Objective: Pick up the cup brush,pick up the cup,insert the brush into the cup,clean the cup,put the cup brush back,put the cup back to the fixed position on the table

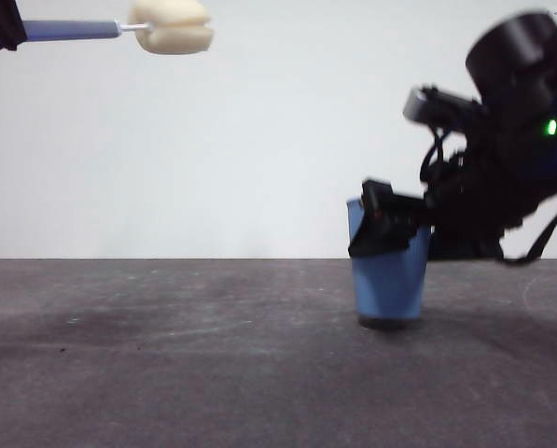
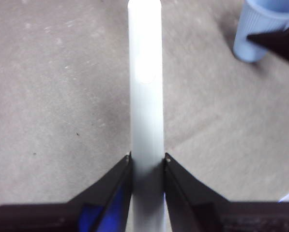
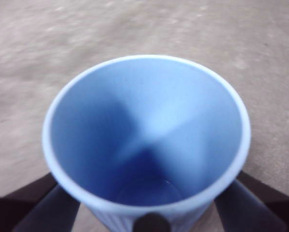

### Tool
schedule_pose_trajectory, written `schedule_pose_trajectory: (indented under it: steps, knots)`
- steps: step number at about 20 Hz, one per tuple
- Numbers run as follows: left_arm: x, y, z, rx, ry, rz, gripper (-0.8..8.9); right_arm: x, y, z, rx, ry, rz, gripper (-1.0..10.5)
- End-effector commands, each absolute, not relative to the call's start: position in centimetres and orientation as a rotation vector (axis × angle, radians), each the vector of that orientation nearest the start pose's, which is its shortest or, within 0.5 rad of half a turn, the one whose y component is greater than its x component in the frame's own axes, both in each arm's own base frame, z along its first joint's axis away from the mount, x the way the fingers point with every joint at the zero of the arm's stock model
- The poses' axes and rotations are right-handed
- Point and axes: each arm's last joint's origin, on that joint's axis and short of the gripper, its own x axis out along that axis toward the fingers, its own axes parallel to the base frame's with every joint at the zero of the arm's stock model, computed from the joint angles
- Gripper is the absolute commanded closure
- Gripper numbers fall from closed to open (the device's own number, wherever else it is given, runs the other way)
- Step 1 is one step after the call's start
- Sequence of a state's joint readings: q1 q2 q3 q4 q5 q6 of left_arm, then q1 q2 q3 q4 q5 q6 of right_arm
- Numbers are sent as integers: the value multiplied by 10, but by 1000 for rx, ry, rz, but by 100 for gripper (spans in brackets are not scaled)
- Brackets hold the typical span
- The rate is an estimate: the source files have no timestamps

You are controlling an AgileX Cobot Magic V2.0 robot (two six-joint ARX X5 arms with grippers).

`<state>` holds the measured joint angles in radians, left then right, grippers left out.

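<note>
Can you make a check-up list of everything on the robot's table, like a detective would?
Surface: dark grey matte table, scuffed with faint pale marks.
Job's things: blue ribbed plastic cup stands upright on the table, empty inside in the right wrist view. Cup brush with slim grey handle and cream-yellow sponge head is held level, high above the table, away from the cup.
Clutter: nothing seen.
Grippers: left claw shut on the brush handle. Right claw sits around the cup, one jaw on each side; whether it squeezes yet, cannot tell.
Cables: black cables loop off the right arm.
Surroundings: plain pale wall behind the table.
</note>
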<state>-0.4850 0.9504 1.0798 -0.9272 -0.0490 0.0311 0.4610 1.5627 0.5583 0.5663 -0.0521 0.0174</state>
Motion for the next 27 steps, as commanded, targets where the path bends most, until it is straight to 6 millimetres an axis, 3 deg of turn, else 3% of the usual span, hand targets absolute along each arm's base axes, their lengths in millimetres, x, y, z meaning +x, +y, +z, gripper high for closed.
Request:
schedule_pose_trajectory:
  steps: [1, 6, 9, 19, 27]
  knots:
    - [154, -80, 334, 340, 782, -470, 822, 244, 132, 180, -157, 452, 477, 964]
    - [164, -89, 323, 476, 814, -647, 822, 218, 149, 237, -537, 533, 453, 964]
    - [164, -97, 318, 577, 831, -725, 822, 208, 156, 251, -779, 613, 474, 964]
    - [161, -134, 290, 747, 982, -915, 822, 190, 152, 237, -1134, 777, 473, 964]
    - [161, -154, 278, 788, 1015, -971, 822, 174, 173, 224, -1301, 786, 564, 964]
